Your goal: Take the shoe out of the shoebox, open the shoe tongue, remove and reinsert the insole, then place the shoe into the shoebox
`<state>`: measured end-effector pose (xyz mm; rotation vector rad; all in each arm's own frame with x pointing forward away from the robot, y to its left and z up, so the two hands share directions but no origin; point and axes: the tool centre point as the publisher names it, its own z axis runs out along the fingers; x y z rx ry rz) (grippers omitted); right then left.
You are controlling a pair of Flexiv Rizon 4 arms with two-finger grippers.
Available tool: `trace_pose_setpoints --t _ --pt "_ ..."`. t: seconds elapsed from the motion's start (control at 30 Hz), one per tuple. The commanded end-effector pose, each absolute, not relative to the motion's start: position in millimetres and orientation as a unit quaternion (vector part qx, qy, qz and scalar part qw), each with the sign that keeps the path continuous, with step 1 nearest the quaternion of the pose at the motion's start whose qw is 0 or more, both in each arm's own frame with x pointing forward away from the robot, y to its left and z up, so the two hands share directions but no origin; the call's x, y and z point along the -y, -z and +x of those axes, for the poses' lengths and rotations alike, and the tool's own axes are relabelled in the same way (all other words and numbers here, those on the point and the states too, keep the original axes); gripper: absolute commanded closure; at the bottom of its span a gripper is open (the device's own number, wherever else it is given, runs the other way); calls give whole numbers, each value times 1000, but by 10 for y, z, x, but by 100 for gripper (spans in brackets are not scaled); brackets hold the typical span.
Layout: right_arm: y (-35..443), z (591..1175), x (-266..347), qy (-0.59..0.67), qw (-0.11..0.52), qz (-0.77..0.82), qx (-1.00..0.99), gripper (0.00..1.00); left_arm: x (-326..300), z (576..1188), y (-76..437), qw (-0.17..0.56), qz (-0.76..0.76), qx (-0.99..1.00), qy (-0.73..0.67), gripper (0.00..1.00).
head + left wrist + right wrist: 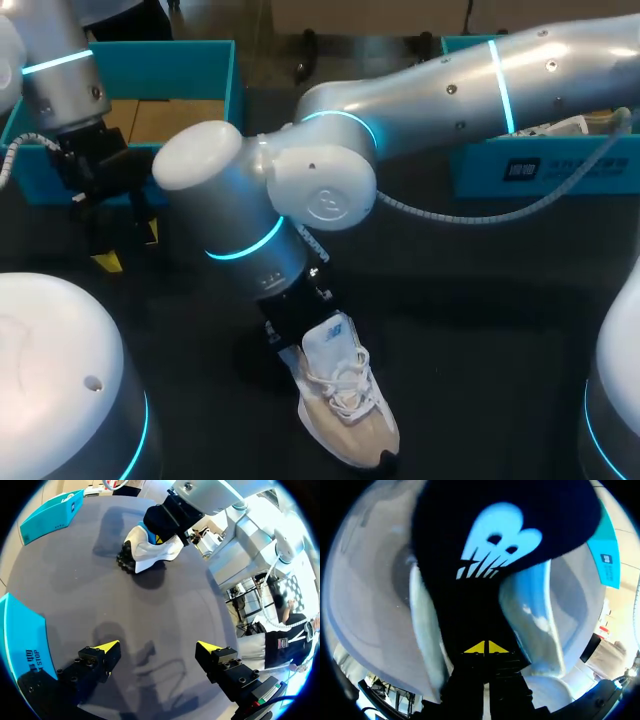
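Shoe: beige-and-white laced sneaker [345, 400], out of its box, on the table at 6 o'clock.
Box: teal cardboard shoebox [170, 47], at 10 o'clock.
Right gripper [483, 648]: pinching what looks like the dark logo-printed insole [495, 535].
Left gripper [157, 645]: spread, empty.
Remaining: likely reinsertion and reboxing.

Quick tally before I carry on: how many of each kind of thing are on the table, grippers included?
Shoes: 1, the shoe
Teal boxes: 2, the left box and the right box
Grippers: 2, the left gripper and the right gripper
Total: 5
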<state>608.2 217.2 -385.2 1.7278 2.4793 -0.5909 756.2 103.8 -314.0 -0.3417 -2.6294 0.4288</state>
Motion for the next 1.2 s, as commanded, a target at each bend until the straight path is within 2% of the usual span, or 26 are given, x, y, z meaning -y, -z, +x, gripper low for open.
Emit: trace_pose_setpoints --t 0.03,0.17,0.43,0.6,0.87,1.2 --pt "4000 6073 -2051 174 11 564 -807 100 -1038 7489 3123 219 -122 956 -154 0" --pt "3999 6147 -2034 164 14 557 -814 100 -1020 7476 3134 221 -121 956 -153 0" --pt "3534 6292 -2187 171 70 528 -829 100 -1024 7490 3144 223 -114 955 -156 0" --pt "3416 6379 -2251 174 95 510 -837 100 -1046 7526 3166 225 -110 955 -160 0" --pt "3520 6468 -2132 206 84 511 -831 100 -1060 7576 3179 227 -105 955 -161 0" --pt "3683 6187 -1997 243 32 534 -809 100 -930 7603 3176 229 -106 955 -154 0"
